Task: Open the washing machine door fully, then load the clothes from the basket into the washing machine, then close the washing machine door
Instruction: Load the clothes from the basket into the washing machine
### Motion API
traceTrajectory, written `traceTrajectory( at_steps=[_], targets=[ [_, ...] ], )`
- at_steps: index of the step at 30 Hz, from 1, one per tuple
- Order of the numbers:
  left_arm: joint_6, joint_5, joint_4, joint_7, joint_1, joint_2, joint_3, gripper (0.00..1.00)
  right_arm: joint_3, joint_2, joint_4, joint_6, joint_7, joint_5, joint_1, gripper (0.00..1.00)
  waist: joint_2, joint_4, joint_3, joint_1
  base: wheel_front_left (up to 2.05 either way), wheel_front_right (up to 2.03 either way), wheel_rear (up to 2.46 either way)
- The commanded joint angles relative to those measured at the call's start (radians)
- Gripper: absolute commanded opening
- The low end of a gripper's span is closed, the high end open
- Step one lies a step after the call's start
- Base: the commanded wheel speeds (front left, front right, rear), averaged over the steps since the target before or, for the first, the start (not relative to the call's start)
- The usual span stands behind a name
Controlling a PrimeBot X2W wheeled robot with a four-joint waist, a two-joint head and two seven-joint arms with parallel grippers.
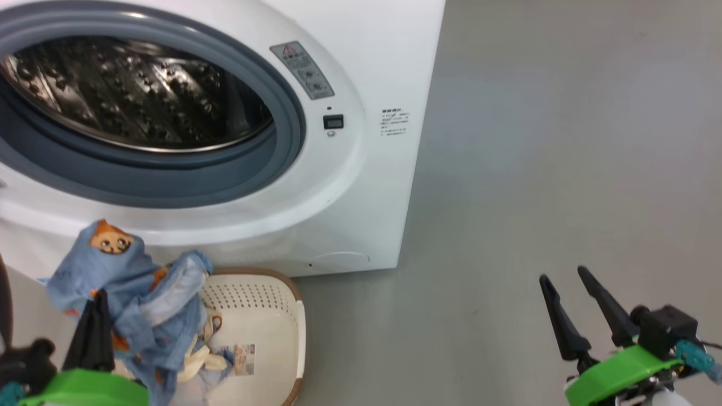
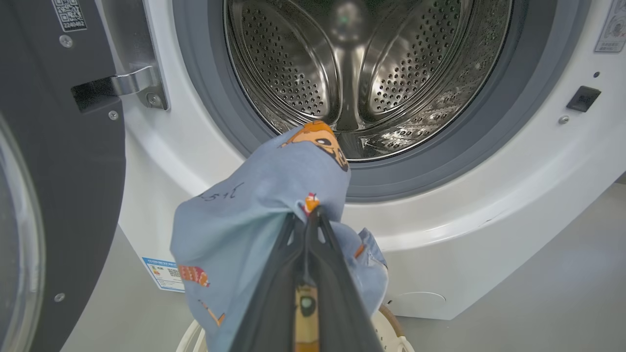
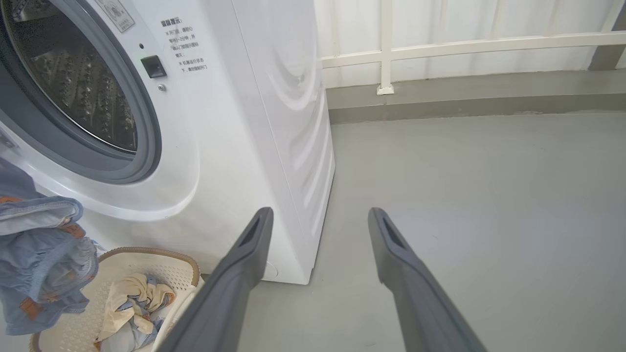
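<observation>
Clothes (image 1: 130, 293): bunched and lifted at 8 o'clock in the head view, under the drum mouth and above the basket (image 1: 299, 327). The lower end hangs down into the basket. A cream-and-blue wad (image 3: 137, 303) lies on the basket floor; can't tell if it's the same garment's tail or a separate piece.

Left gripper (image 1: 100, 298): clamped on a fold. In the left wrist view the fingers are pressed together and blue fabric bulges over the tips.

Drum (image 2: 352, 63): dead ahead at 12 o'clock from that wrist, with no clothes in the part that shows. The gasket (image 2: 440, 161) lower lip sits between the load and the drum. Door (image 2: 73, 171) is swung out at 9 o'clock, hinge showing. Basket sits right against the washer (image 1: 366, 186) front.

Right gripper (image 1: 563, 275): spread wide, holding nothing, over bare floor (image 1: 536, 169) at 4 o'clock, well clear.

Step in hand, my read: carry to the drum.
- Raise first so the hanging end clears the basket rim and the gasket lip.
- Drive straight toward 12 o'clock, tips well past the gasket, before letting go.
- Stay off the door at 9 o'clock.
- Likely risk: the tail drapes over the gasket and blocks door closing. Check the basket for leftovers after.
</observation>
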Motion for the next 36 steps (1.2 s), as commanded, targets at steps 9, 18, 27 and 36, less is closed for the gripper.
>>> traceTrajectory(
  at_steps=[9,18,27,36],
  targets=[
    [-0.003,0.037,-0.236,-0.012,0.152,-0.038,0.082,0.0,-0.004,-0.007,-0.031,0.001,-0.005,0.004,0.054,1.0,0.0,-0.011,-0.037,0.0,0.0,0.0,0.0],
    [-0.003,0.044,-0.324,-0.012,0.195,-0.081,0.097,0.0,-0.009,-0.002,-0.035,0.001,-0.005,0.006,0.063,1.0,0.0,-0.014,-0.033,0.0,0.0,0.0,0.0],
    [-0.003,0.004,-0.32,-0.012,-0.061,-0.019,0.065,0.0,-0.013,0.009,-0.049,0.001,-0.005,-0.002,0.031,1.0,0.0,-0.008,0.032,0.0,0.0,0.0,0.0],
    [-0.003,0.015,-0.177,-0.012,-0.397,0.046,0.041,0.0,0.012,0.024,-0.059,0.001,-0.005,-0.007,-0.037,1.0,0.0,-0.044,0.129,0.0,0.0,0.0,0.0]
  ],
)
